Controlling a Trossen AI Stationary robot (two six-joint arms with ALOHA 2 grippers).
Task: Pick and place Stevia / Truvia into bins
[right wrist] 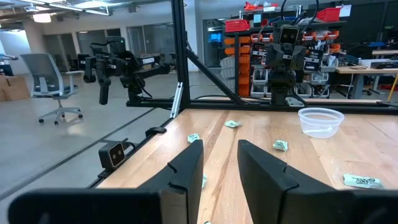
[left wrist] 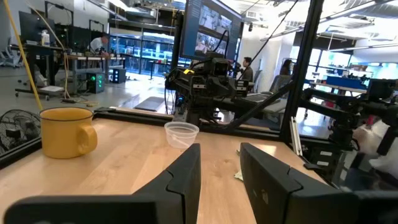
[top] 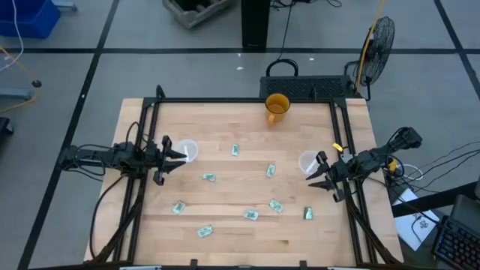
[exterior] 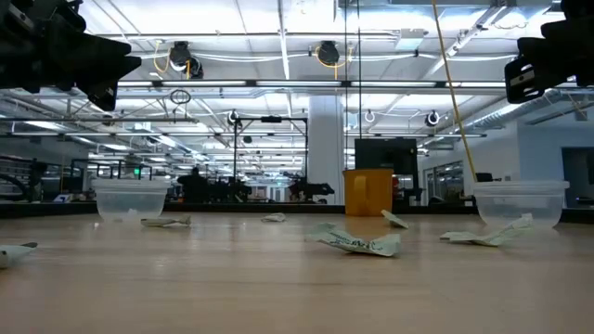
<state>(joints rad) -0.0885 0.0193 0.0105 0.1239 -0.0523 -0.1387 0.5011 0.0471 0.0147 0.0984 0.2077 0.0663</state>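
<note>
Several pale green and white Stevia packets lie flat and scattered on the wooden table, among them one (top: 235, 150), one (top: 208, 177), one (top: 271, 171) and one (top: 250, 214); the low view shows a crumpled one (exterior: 357, 243). The left bin (top: 187, 150) (exterior: 130, 199) (right wrist: 320, 121) stands upright just right of my left gripper (top: 171, 157) (left wrist: 219, 180). The right bin (top: 308, 162) (exterior: 520, 199) (left wrist: 181, 134) stands just left of my right gripper (top: 321, 172) (right wrist: 219, 180). Both grippers are open, empty and held above the table.
A yellow-orange mug (top: 277, 107) (left wrist: 62, 130) stands near the table's far edge. Black frame rails (top: 142, 180) run along the left and right sides. More packets lie toward the near edge (top: 205, 231) (top: 308, 214). People show in the room beyond the table.
</note>
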